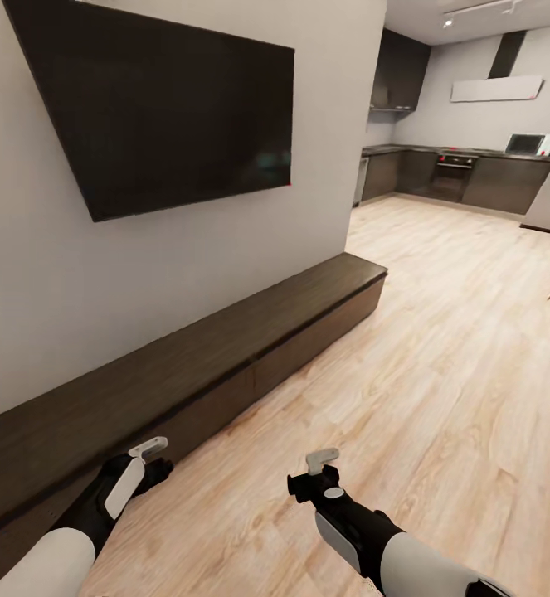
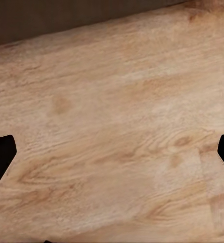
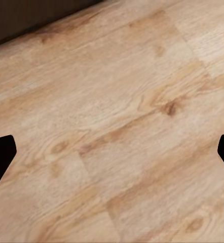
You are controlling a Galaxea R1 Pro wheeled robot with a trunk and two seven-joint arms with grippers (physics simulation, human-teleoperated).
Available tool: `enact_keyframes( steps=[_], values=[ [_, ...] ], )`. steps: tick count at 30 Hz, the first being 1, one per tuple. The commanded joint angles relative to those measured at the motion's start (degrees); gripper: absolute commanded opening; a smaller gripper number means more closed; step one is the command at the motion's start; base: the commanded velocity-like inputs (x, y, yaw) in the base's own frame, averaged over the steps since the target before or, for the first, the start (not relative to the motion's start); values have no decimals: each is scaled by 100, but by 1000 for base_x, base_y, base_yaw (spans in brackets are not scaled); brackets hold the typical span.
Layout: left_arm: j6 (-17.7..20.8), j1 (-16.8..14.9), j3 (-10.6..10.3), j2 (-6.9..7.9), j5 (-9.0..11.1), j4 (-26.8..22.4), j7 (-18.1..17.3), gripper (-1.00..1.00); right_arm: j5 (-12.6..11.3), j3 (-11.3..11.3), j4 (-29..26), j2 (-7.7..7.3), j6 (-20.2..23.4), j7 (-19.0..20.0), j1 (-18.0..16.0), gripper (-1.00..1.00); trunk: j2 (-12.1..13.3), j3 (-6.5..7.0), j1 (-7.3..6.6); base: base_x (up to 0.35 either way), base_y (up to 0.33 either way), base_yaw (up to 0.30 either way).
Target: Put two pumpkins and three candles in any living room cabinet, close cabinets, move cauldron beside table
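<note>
We faced the closed cabinet with both claws empty.

Nearest us, our left gripper and right gripper hung low over the wood floor, each spread wide with nothing between the fingers. The long dark cabinet ran just left of the left gripper and stretched away along the wall, its drawer fronts flush. Above it hung a television; farthest off stood the kitchen units.
</note>
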Motion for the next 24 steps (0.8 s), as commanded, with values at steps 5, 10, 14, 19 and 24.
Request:
enact_keyframes(
  steps=[5, 10, 14, 19, 24],
  values=[
    [21, -2, 1, 2, 53, -12, 51, 100, -25, 53, -14, -5, 23, -51, -6, 100, -2, 13, 1, 116, -321, 236],
    [21, -2, 1, 3, 46, -12, 51, 100, -24, 53, -15, -5, 19, -51, -6, 100, -2, 31, 1, 139, -305, 246],
    [21, -2, 1, 9, 59, -12, 51, 100, -24, 54, -15, -5, 14, -33, -6, 100, -2, 44, 1, 287, -99, 253],
    [21, -2, 1, 5, 48, -12, 54, 100, -24, 77, -15, -5, 9, -9, -6, 100, -2, 60, 1, 287, -95, 254],
    [21, -2, -5, -2, 36, -12, 58, 100, -24, 117, -15, -5, 6, -14, -6, 100, -2, 73, 1, 69, -277, 252]
  ],
)
